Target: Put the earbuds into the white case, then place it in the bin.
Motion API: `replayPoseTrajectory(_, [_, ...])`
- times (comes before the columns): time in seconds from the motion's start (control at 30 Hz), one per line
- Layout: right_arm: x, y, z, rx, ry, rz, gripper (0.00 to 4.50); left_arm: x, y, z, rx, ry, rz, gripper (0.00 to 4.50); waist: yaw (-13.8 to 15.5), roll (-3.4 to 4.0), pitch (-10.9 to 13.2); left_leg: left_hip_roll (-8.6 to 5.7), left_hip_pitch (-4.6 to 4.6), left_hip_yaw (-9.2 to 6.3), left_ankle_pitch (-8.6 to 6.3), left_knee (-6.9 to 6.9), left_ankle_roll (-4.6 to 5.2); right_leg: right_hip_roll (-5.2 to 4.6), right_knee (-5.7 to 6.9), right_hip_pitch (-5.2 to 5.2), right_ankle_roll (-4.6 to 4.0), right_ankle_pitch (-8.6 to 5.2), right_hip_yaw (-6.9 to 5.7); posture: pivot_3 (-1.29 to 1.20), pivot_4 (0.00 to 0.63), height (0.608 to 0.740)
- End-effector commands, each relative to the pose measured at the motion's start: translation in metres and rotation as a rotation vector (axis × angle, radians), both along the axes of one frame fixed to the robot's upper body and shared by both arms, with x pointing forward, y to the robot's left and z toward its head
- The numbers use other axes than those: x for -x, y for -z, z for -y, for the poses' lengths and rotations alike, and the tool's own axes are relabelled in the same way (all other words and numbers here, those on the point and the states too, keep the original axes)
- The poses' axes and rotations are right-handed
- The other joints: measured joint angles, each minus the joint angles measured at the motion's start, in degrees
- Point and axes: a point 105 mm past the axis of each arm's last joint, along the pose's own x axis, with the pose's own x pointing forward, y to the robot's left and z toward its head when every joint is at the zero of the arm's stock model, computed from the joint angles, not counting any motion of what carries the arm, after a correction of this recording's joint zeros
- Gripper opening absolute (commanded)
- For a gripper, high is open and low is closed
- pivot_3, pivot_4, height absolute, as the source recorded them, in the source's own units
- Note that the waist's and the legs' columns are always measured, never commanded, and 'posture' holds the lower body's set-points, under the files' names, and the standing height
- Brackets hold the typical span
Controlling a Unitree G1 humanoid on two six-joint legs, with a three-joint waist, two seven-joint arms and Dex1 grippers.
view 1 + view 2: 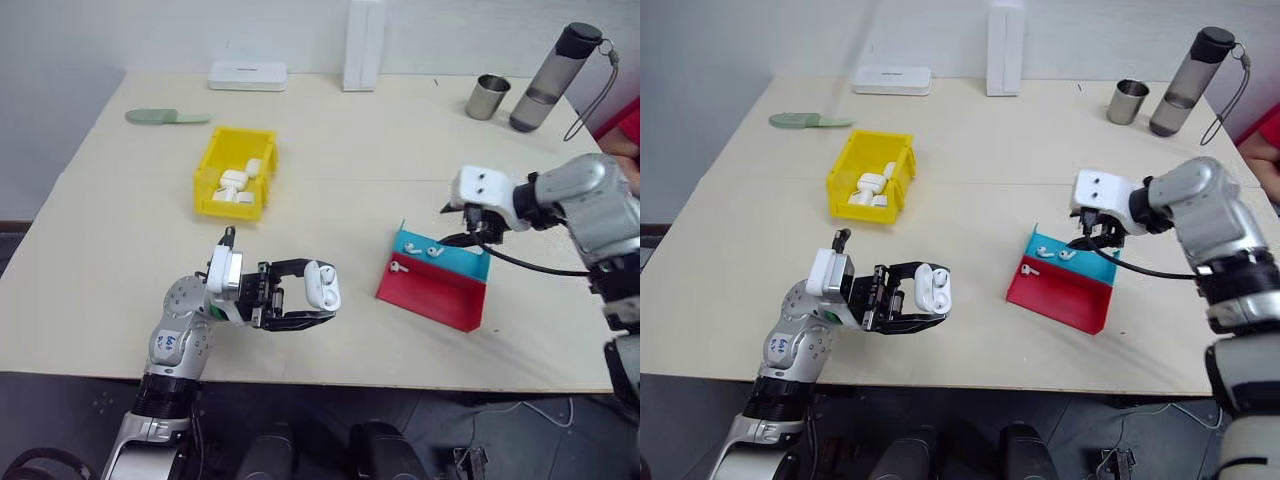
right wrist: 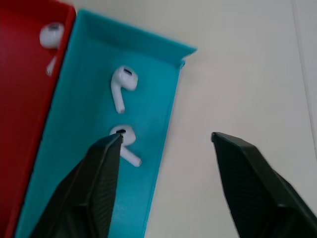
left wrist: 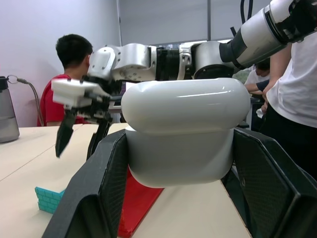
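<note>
- Left gripper (image 1: 318, 297): jaws clamp the case (image 1: 322, 285) above the bench (image 1: 120, 240)
- Right gripper (image 2: 166, 144): jaws open over tray (image 2: 163, 84) with earbuds (image 2: 122, 85)

Far edge of surface (image 1: 330, 180): flat white box (image 1: 247, 75), tall upright white box (image 1: 363, 44), metal cup (image 1: 487, 96), grey bottle (image 1: 556, 77) with strap. Green flat tool (image 1: 165, 117) at left. Red and blue tray (image 1: 437, 278) at right.

Glossy white case (image 1: 322, 286) — matt wooden table (image 1: 330, 190).
</note>
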Motion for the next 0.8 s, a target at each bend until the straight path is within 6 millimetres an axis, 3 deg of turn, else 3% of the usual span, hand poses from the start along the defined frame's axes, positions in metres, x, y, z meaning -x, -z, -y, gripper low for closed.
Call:
replayPoseTrajectory(0.03, [-0.005, -0.005, -0.001, 0.078, -0.059, 0.005, 2.89, 0.007, -0.005, 0.002, 0.019, 0.007, 0.025, 2.81, -0.2, 0.00, 0.0, 0.00, -0.02, 0.03, 0.00, -0.01, 0.00, 0.00, 0.16, -0.08, 0.00, 0.00, 0.01, 0.00, 0.150, 0.740])
replayPoseTrajectory(0.8, [-0.019, 0.020, -0.038, 0.223, -0.232, -0.034, 2.89, 0.009, -0.010, 0.006, 0.018, -0.012, 0.021, 2.81, -1.6, 0.01, 0.0, 0.00, -0.17, 0.12, 0.05, 0.39, -0.10, -0.03, 0.89, -0.46, -0.01, 0.00, 0.07, 0.00, 0.150, 0.740])
